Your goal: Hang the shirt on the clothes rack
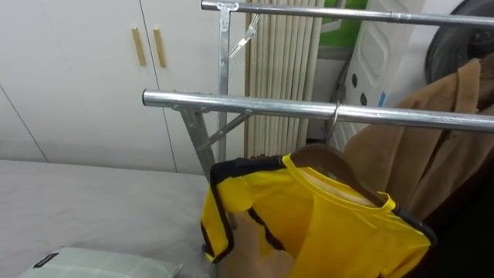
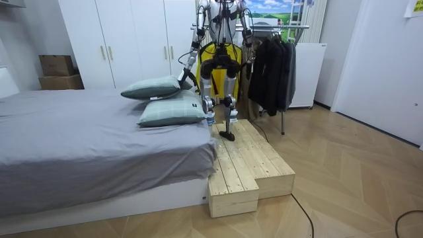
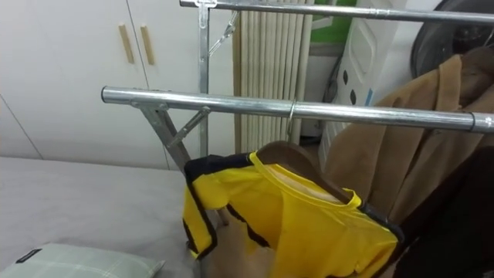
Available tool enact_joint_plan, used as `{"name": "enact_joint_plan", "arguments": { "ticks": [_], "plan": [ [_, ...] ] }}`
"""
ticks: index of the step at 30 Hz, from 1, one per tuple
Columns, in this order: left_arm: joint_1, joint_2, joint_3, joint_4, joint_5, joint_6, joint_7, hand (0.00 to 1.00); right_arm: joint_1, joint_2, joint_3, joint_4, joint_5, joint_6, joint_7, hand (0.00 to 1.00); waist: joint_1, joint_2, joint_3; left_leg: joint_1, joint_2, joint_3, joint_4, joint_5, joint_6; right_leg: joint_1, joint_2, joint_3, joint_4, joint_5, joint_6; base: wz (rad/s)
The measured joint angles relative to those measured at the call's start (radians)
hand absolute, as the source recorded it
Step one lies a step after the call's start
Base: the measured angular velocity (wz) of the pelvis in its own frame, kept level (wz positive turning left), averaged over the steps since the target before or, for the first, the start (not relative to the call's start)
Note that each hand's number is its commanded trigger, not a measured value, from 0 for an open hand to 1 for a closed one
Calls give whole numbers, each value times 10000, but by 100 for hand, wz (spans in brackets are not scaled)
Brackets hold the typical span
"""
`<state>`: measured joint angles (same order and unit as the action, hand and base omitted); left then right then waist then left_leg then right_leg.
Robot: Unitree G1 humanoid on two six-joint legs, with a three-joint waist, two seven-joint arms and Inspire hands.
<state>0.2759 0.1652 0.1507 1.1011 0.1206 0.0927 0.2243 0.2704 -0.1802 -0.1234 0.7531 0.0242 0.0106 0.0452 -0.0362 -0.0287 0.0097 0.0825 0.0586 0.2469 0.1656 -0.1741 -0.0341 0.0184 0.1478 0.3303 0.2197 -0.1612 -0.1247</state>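
In the left eye view, the yellow shirt [image 1: 340, 232] sits on a wooden hanger [image 1: 347, 174]. Its hook [image 1: 335, 122] meets the rail [image 1: 255, 103] just beside a brown coat [image 1: 417, 147]. The hanger is tilted, its right end lower. The left hand and the right hand are both open, not grasping. A pillow [image 1: 93, 262] lies at lower left.

In the room view, we stand on a wooden platform [image 2: 248, 165] beside the bed [image 2: 79, 139], facing the rack [image 2: 291, 28] and the shirt. Dark clothes [image 2: 274, 73] hang at the room view's right.

In the right eye view, the hook crosses the rail below an upper bar [image 3: 324, 10], but we cannot tell whether it is seated over the top. That is the risk as we judge it. If the hook only leans on the rail, hanger and shirt could drop. The tilt could also let the shirt slide off the low end, and a tug on the cloth could unhook it.
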Motion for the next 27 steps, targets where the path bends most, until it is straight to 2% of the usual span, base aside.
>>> {"name": "enact_joint_plan", "arguments": {
  "ticks": [3, 5, 8, 11, 17, 19, 24, 27],
  "plan": [
    [-6, 6, -129, 130, -5, -205, 23, 0, -138, 158, 133, 800, 39, -457, -249, 0, 37, 61, 1, -6, -7, -5, -1, -3, 3, 0, -10, -8, -25, 2, 8, 0],
    [-7, 5, -198, 130, -7, -232, 29, 0, -203, 305, 208, 1349, 108, -550, -412, 0, 35, 85, 2, -7, -4, -7, -5, -3, 3, 0, -17, -61, -30, 3, 7, 2],
    [-9, -4, -365, 198, -16, -267, 26, 0, -197, 451, 227, 2123, 577, -668, -561, 0, 32, 173, -48, -6, -9, -15, -15, -3, 2, 2, -26, -96, -24, 3, 4, 3],
    [-21, -24, -363, 301, 0, -279, -25, 0, -149, 525, 215, 2651, 903, -666, -655, 0, 19, 233, -75, -9, -12, -37, -15, -3, 2, 2, -21, -65, -31, 2, 3, 0],
    [-78, -47, -344, 436, -5, -277, -403, 0, -232, 558, 207, 3886, 1604, -650, -425, 0, -104, 262, -54, -9, -14, -52, -14, -3, 2, 5, -22, -63, -30, -7, 5, 0],
    [-197, -75, -352, 607, -16, -272, -462, 0, -252, 562, 225, 4144, 1990, -601, -229, 0, -110, 306, -35, -17, -14, -51, -14, -3, 3, 2, -25, -89, -32, -40, 25, 0],
    [-485, -139, -353, 608, -9, -271, -873, 0, -380, 549, 225, 4435, 2918, -475, 245, 0, -114, 296, -50, -42, -34, -227, -13, -3, 2, 14, -59, -293, -22, -31, 10, 11],
    [-723, -282, -403, 608, -21, -292, -1113, 0, -550, 509, 223, 4647, 2992, -336, 375, 0, -108, 278, -57, -42, -43, -313, -13, -2, 0, 26, -59, -322, -7, -29, 5, 6]
  ]
}}
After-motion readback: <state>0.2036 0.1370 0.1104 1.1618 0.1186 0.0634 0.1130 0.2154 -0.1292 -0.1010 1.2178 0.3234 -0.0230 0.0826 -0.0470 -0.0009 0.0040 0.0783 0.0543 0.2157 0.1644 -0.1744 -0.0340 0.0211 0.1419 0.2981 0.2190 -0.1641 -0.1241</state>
